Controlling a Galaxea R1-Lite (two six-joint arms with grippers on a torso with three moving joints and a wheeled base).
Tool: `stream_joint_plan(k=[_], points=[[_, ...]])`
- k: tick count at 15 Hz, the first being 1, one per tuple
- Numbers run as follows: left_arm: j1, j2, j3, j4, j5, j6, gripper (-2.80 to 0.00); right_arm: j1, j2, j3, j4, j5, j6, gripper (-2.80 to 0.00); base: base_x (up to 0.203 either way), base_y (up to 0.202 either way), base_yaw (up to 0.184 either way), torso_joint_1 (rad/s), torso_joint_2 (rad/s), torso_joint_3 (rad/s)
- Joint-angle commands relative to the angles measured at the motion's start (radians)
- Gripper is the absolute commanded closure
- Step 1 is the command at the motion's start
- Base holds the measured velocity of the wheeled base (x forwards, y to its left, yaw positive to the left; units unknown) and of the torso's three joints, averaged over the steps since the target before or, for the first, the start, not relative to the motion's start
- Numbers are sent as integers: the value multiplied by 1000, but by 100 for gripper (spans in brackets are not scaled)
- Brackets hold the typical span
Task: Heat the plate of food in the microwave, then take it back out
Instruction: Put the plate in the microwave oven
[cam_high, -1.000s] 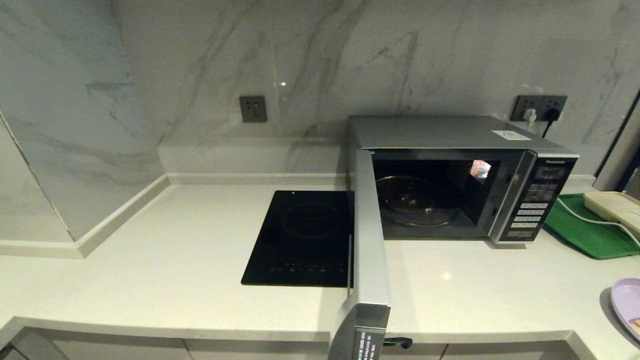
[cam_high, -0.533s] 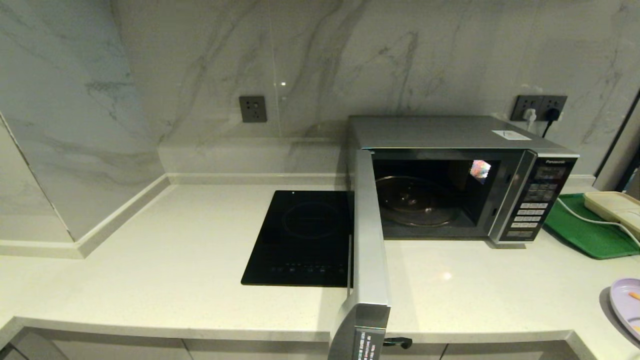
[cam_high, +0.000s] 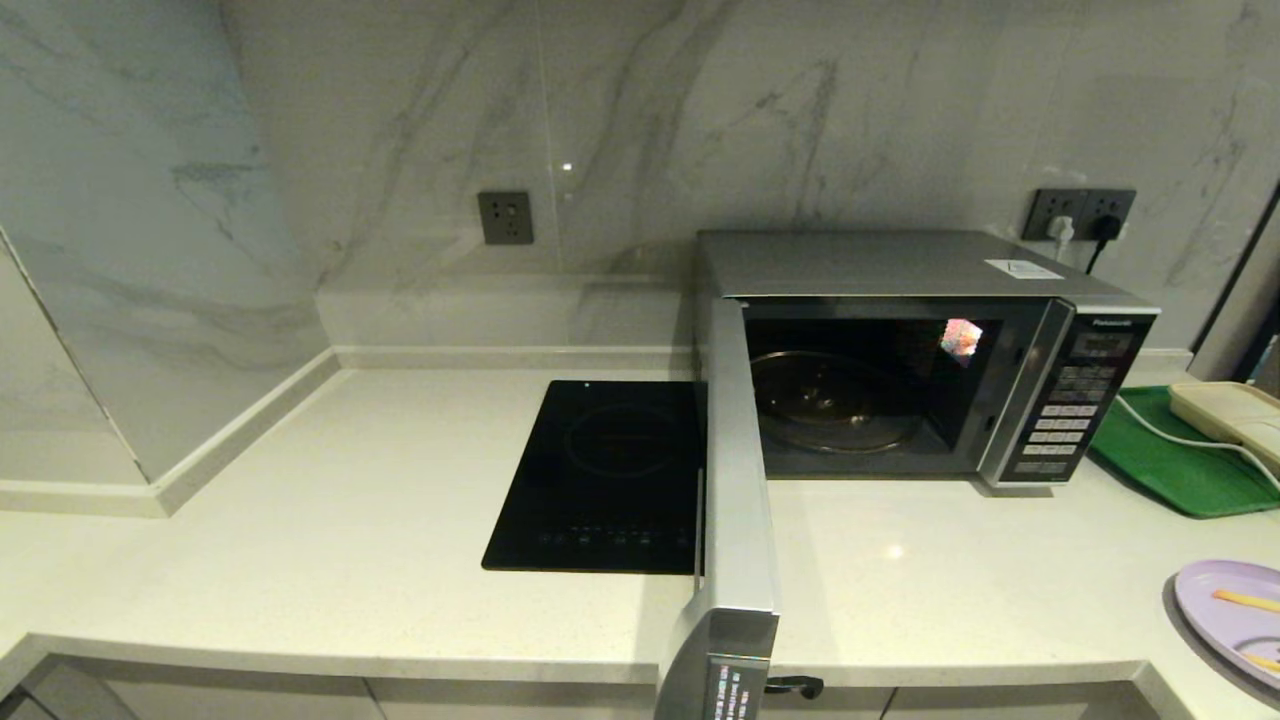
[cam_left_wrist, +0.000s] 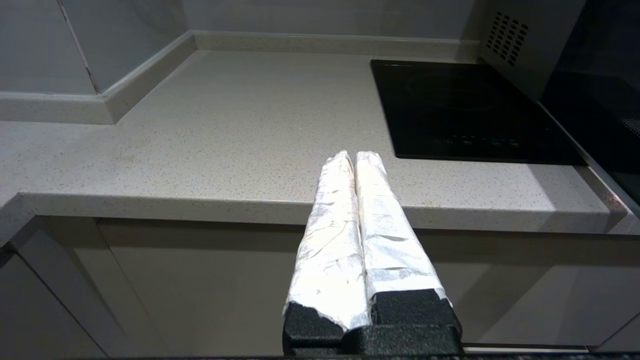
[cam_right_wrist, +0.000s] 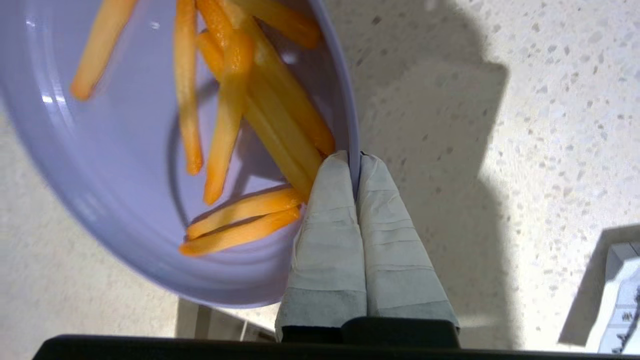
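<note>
The silver microwave (cam_high: 900, 265) stands at the back right of the counter with its door (cam_high: 738, 480) swung wide open toward me and its glass turntable (cam_high: 835, 400) bare. The lavender plate of food (cam_high: 1230, 610) pokes in at the right edge of the head view, above the counter's front corner. In the right wrist view my right gripper (cam_right_wrist: 355, 156) is shut on the rim of the plate (cam_right_wrist: 125, 165), which carries several orange fries (cam_right_wrist: 280, 115). My left gripper (cam_left_wrist: 352, 156) hangs shut and empty above the counter's front edge, left of the cooktop.
A flat black induction cooktop (cam_high: 605, 475) lies left of the open door. A green tray (cam_high: 1170, 465) with a cream box (cam_high: 1225, 415) and a white cable sits right of the microwave. Wall sockets (cam_high: 1085, 212) are behind it.
The plate has slid further into the head view from the right edge, moving left toward the microwave. The door and left arm have not moved.
</note>
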Motion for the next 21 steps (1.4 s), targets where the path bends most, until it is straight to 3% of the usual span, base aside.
stream_joint_plan(k=[1, 11, 16, 21], points=[[1, -1, 0, 0, 0, 0, 0, 35, -75, 31, 1, 11, 0, 0, 0, 0, 0, 0, 0, 0], [1, -2, 0, 0, 0, 0, 0, 291, -299, 184, 4, 75, 65, 0, 0, 0, 0, 0, 0, 0], [1, -1, 0, 0, 0, 0, 0, 442, -360, 187, 1, 211, 295, 0, 0, 0, 0, 0, 0, 0], [1, -1, 0, 0, 0, 0, 0, 626, -368, 195, -3, 217, 437, 0, 0, 0, 0, 0, 0, 0]])
